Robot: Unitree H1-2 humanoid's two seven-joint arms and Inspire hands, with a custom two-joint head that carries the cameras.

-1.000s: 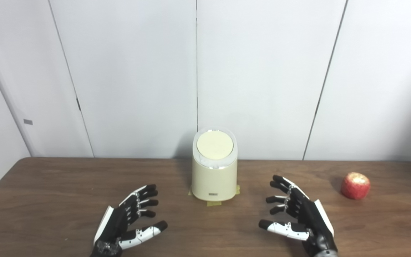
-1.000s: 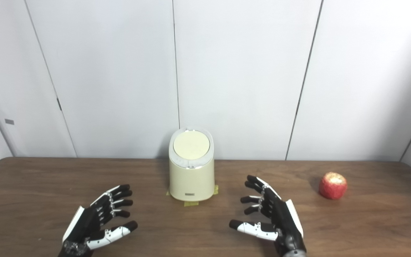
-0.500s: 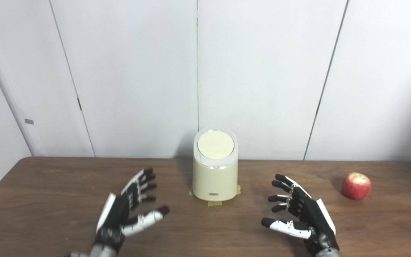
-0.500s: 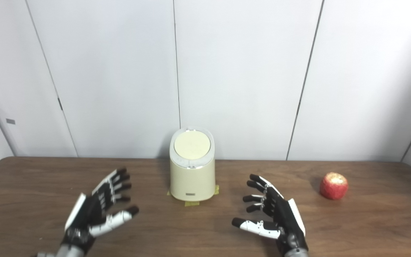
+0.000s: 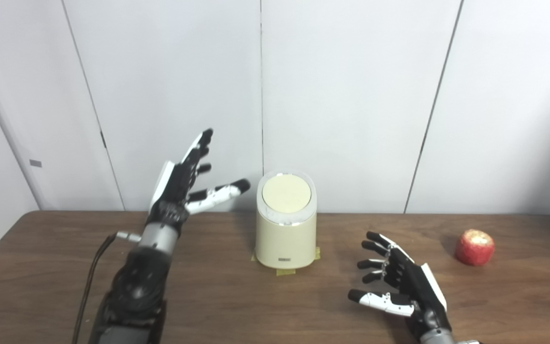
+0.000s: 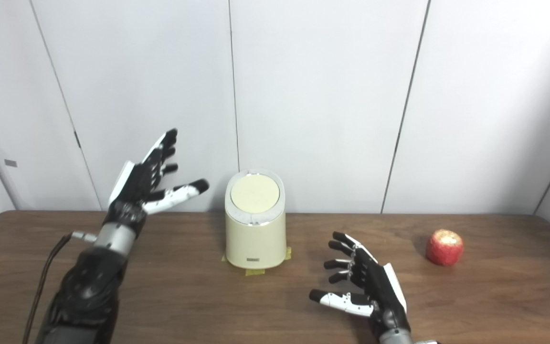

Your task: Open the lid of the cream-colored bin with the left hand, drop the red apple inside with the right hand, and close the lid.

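Observation:
The cream-colored bin (image 5: 286, 239) stands at the middle back of the brown table, its round lid (image 5: 286, 193) shut flat on top. My left hand (image 5: 185, 179) is open and raised in the air to the left of the bin, about level with the lid, thumb pointing toward it, not touching. The red apple (image 5: 475, 247) sits on the table at the far right. My right hand (image 5: 399, 284) is open and empty, low over the table between the bin and the apple.
The table (image 5: 55, 267) is dark brown wood; yellow tape (image 5: 285, 272) marks the bin's foot. White wall panels (image 5: 351, 95) stand right behind the bin. A black cable (image 5: 91, 272) hangs from my left forearm.
My left hand has lifted from low over the table up and forward to lid height beside the bin. My right hand has stayed nearly still. Bin and apple have not moved.

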